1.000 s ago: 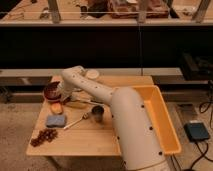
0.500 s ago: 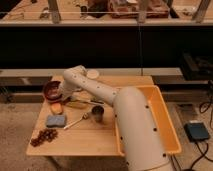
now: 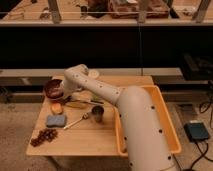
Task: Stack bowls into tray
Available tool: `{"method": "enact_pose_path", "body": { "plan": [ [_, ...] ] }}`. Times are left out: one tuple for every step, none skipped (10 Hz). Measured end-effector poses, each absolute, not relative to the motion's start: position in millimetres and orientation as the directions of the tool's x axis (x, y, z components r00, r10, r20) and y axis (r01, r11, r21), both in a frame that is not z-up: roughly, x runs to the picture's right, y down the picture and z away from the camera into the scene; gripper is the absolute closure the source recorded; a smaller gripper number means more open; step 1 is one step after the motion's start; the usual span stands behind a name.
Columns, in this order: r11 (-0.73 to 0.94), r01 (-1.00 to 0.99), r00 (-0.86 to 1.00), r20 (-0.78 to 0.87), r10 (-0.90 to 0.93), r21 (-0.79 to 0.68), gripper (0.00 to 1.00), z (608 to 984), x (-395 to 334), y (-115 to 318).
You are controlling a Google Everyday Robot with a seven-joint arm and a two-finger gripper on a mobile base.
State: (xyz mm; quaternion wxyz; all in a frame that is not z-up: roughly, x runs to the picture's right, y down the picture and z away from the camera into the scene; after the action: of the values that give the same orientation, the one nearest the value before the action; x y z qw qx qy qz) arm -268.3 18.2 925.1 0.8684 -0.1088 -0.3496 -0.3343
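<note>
End effector (image 3: 61, 92) shut at maroon bowl's (image 3: 52, 88) right rim.

The room is dim and the light is warm and yellowish, and it falls from above onto the wooden table (image 3: 85, 137) and my big white arm (image 3: 142, 125), which is the brightest thing here. Behind the table it is almost black, and my gripper (image 3: 64, 93), shut near the dark maroon bowl (image 3: 52, 88), sits in my arm's shade. Everything looks soft and blurry, so small things like the metal cup (image 3: 97, 114) have fuzzy edges.
</note>
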Motion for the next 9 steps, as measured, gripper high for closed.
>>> {"method": "enact_pose_path", "body": {
  "plan": [
    [0.761, 0.646, 0.532, 0.678, -0.507, 0.061, 1.00, 917, -260, 7],
    [0.770, 0.633, 0.532, 0.677, -0.509, 0.082, 1.00, 903, -246, -9],
    [0.774, 0.626, 0.532, 0.676, -0.511, 0.093, 1.00, 895, -237, -18],
    [0.785, 0.611, 0.535, 0.674, -0.509, 0.108, 1.00, 881, -213, -31],
    [0.792, 0.600, 0.542, 0.669, -0.509, 0.117, 1.00, 869, -188, -39],
    [0.794, 0.595, 0.547, 0.662, -0.512, 0.123, 1.00, 859, -168, -46],
    [0.798, 0.589, 0.555, 0.652, -0.516, 0.129, 1.00, 843, -137, -52],
    [0.799, 0.586, 0.560, 0.648, -0.517, 0.131, 1.00, 833, -120, -54],
    [0.802, 0.582, 0.567, 0.641, -0.517, 0.133, 1.00, 818, -96, -54]
  ]
}}
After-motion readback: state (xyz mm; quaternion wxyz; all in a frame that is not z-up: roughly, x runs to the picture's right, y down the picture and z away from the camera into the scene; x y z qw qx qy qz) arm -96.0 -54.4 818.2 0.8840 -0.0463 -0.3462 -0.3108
